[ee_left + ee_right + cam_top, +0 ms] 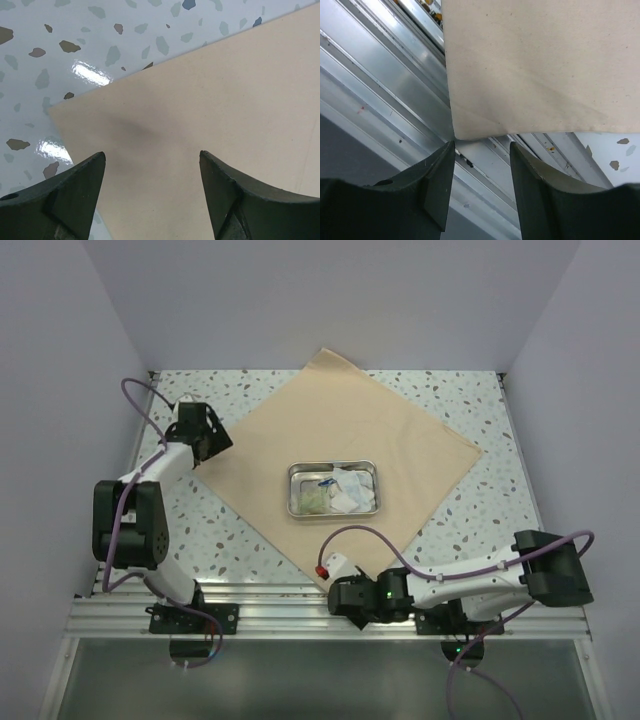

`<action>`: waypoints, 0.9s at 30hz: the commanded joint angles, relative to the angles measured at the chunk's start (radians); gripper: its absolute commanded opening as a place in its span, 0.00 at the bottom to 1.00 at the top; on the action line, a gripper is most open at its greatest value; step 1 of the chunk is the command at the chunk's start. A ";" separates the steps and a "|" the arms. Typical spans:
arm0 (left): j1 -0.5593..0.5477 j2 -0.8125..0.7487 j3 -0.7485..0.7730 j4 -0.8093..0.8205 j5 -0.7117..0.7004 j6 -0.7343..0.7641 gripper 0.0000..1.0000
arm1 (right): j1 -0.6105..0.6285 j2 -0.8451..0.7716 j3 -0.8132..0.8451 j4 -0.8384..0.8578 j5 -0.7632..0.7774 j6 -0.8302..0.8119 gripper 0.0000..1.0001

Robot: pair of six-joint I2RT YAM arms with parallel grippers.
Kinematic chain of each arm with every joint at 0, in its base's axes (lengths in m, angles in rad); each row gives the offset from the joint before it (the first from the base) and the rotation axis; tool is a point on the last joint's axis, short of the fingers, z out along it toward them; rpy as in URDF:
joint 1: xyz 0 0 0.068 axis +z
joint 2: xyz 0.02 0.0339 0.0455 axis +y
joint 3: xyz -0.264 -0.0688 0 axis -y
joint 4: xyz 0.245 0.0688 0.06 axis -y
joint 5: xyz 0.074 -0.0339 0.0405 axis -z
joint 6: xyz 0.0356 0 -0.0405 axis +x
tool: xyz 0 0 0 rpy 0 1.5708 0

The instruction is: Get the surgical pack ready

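The surgical pack lies on the speckled table: a tan wrap sheet (370, 430) spread as a diamond, with a small steel tray (332, 467) in its middle. White gauze packets (352, 496) and other small items lie in the tray. My left gripper (205, 447) hovers open over the sheet's left corner (60, 112), and nothing is between its fingers (85, 185). My right gripper (481, 146) is open at the table's near edge. The sheet's near corner (462, 131) lies just beyond its fingertips, not between them.
An aluminium rail (280, 618) runs along the table's near edge under the right gripper and shows as grooved metal (395, 80) in the right wrist view. Grey walls enclose the table on three sides. Purple cables loop from both arms.
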 commanded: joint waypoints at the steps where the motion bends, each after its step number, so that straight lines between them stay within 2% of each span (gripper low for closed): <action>1: -0.001 -0.057 -0.001 -0.015 -0.008 0.009 0.80 | 0.003 0.032 0.063 0.005 0.102 0.008 0.52; 9: -0.003 -0.103 -0.012 -0.022 -0.019 0.018 0.80 | 0.003 0.106 0.094 0.048 0.082 -0.025 0.53; 11: -0.003 -0.110 -0.012 -0.025 -0.025 0.024 0.80 | 0.002 0.138 0.108 0.030 0.090 -0.019 0.43; 15: -0.003 -0.107 -0.009 -0.024 -0.022 0.026 0.80 | 0.002 0.152 0.100 0.037 0.073 0.000 0.33; 16: -0.003 -0.107 -0.012 -0.025 -0.020 0.027 0.80 | 0.003 0.150 0.094 0.046 0.059 0.006 0.24; 18: -0.005 -0.107 -0.013 -0.025 -0.019 0.027 0.80 | 0.002 0.147 0.086 0.056 0.061 0.014 0.13; 19: -0.005 -0.109 -0.015 -0.022 -0.017 0.027 0.80 | 0.003 0.146 0.088 0.051 0.072 0.017 0.00; 25: -0.017 -0.119 -0.018 -0.025 -0.014 0.029 0.80 | -0.007 0.123 0.202 -0.006 0.145 -0.029 0.00; 27: -0.029 -0.130 -0.021 -0.025 -0.014 0.027 0.80 | -0.049 0.127 0.245 -0.013 0.154 -0.063 0.00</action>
